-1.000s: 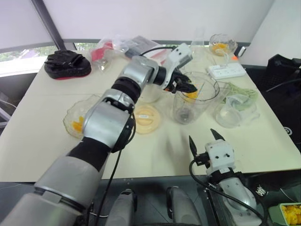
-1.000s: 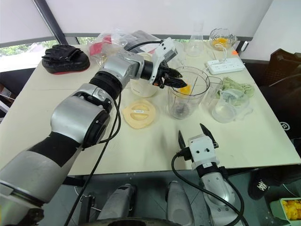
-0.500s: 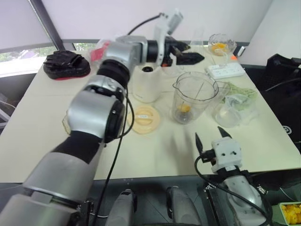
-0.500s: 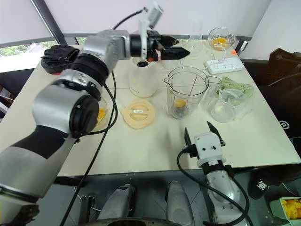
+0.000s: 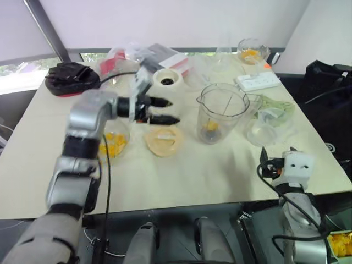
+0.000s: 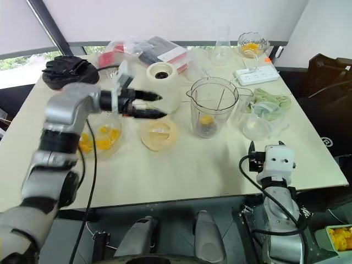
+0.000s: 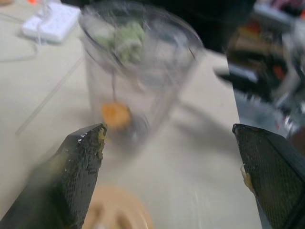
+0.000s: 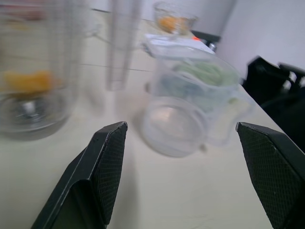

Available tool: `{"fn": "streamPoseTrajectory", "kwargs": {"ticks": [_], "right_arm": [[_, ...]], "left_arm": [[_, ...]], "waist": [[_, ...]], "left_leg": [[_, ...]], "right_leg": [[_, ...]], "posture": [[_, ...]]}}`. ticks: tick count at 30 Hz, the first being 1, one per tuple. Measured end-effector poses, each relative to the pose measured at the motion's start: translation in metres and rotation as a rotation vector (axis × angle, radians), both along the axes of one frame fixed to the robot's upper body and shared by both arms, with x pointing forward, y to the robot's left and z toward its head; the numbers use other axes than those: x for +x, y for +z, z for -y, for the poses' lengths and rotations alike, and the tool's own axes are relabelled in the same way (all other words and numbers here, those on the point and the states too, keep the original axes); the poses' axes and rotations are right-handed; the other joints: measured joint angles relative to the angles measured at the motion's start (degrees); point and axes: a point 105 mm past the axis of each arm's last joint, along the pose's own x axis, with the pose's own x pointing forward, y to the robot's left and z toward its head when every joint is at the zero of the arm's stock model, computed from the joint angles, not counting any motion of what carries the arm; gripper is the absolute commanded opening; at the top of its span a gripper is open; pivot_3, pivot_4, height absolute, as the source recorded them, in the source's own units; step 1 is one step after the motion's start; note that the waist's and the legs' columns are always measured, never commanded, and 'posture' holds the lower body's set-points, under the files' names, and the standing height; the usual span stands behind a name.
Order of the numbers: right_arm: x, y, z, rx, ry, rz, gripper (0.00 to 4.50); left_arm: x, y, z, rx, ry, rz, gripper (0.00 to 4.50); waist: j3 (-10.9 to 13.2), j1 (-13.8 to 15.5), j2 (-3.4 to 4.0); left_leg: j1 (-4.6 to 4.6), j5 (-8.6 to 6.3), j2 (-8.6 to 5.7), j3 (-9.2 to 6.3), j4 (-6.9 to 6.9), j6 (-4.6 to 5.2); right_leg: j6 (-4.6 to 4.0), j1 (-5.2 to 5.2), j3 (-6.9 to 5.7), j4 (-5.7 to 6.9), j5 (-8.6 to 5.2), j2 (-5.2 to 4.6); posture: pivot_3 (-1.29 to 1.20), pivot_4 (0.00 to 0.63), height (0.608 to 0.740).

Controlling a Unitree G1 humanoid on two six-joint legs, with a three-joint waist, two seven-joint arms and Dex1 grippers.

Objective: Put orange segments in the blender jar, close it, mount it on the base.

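One table (image 6: 181,170) with bare front strip | base (image 6: 163,82) behind cream lid (image 6: 158,133) | blender jar (image 6: 210,113) mid-table, lidless, one orange segment (image 6: 206,119) inside | left gripper (image 6: 155,105) spread empty above lid | right gripper (image 6: 267,147) parted at right front edge.

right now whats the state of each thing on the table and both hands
blender jar: upright, uncovered, off the base, one orange segment at the bottom
base: socket bare, nothing mounted
flat cream lid: lying on the table beside the jar
glass bowl: holds more orange segments
left hand: open, empty, above the lid
right hand: open, empty, near the table's front edge
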Motion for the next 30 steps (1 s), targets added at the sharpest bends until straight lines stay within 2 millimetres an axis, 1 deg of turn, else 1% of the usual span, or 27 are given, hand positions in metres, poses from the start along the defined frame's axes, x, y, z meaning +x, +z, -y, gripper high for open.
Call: {"fn": "streamPoseTrajectory", "kwargs": {"ticks": [1, 5, 7, 11, 14, 17, 21, 25, 30], "right_arm": [[0.003, -0.001, 0.005, 0.018, -0.016, -0.001, 3.80], [0.014, -0.005, 0.017, 0.072, -0.044, 0.005, 3.80], [0.020, -0.006, 0.026, 0.095, -0.066, 0.006, 3.80], [0.032, -0.008, 0.048, 0.115, -0.115, -0.005, 3.80], [0.038, -0.007, 0.063, 0.108, -0.156, -0.013, 3.80], [0.044, -0.007, 0.072, 0.119, -0.178, -0.011, 3.80], [0.048, -0.009, 0.084, 0.126, -0.214, -0.017, 3.80], [0.053, -0.007, 0.091, 0.129, -0.234, -0.012, 3.80], [0.057, -0.014, 0.096, 0.157, -0.247, -0.027, 3.80]], "left_arm": [[-0.008, -0.009, -0.004, 0.017, 0.009, -0.008, 4.42], [-0.024, -0.032, -0.004, 0.051, 0.031, -0.017, 4.42], [-0.025, -0.038, -0.006, 0.059, 0.060, -0.009, 4.42], [-0.028, -0.046, -0.009, 0.066, 0.096, 0.001, 4.42], [-0.028, -0.045, -0.009, 0.061, 0.111, 0.018, 4.42], [-0.027, -0.043, -0.010, 0.056, 0.120, 0.033, 4.42], [-0.028, -0.047, -0.011, 0.041, 0.135, 0.030, 4.42], [-0.026, -0.046, -0.010, 0.022, 0.146, 0.034, 4.42], [-0.025, -0.046, -0.011, 0.019, 0.160, 0.045, 4.42]], "waist": [[0.00, 0.26, -0.01], [0.00, 0.93, 0.01], [0.00, 1.19, 0.01], [0.00, 1.22, 0.01], [0.00, 1.23, 0.02], [0.00, 1.23, 0.02], [0.01, 1.14, 0.02], [0.00, 1.13, 0.02], [0.00, 1.12, 0.02]], "left_leg": [[0.01, 0.00, 0.00, -0.03, 0.03, 0.00], [0.26, 0.06, -0.02, 0.02, 0.07, 0.10], [0.52, 0.07, 0.00, 0.03, 0.06, 0.10], [0.54, 0.07, -0.01, 0.03, 0.06, 0.11], [0.52, 0.07, -0.01, 0.03, 0.04, 0.11], [0.52, 0.07, -0.01, 0.03, 0.02, 0.11], [0.52, 0.07, -0.01, 0.05, 0.02, 0.11], [0.52, 0.07, -0.01, 0.05, 0.02, 0.11], [0.51, 0.07, -0.01, 0.05, 0.02, 0.11]], "right_leg": [[-0.03, 0.03, -0.03, -0.01, 0.02, 0.01], [-0.24, 0.35, -0.02, -0.09, 0.04, 0.00], [-0.38, 0.62, -0.02, -0.15, -0.03, 0.01], [-0.38, 0.67, -0.03, -0.18, -0.03, 0.01], [-0.35, 0.65, -0.03, -0.19, -0.02, 0.01], [-0.30, 0.65, -0.03, -0.20, 0.01, 0.01], [-0.31, 0.65, -0.03, -0.21, 0.00, 0.01], [-0.31, 0.66, -0.03, -0.21, 0.00, 0.01], [-0.31, 0.66, -0.03, -0.23, 0.00, 0.01]], "posture": [[0.00, 0.150, 0.740], [0.00, 0.150, 0.740], [0.00, 0.150, 0.740], [0.00, 0.150, 0.740], [0.00, 0.150, 0.740], [0.00, 0.150, 0.740], [0.00, 0.150, 0.740], [0.00, 0.150, 0.740], [0.00, 0.150, 0.740]]}}
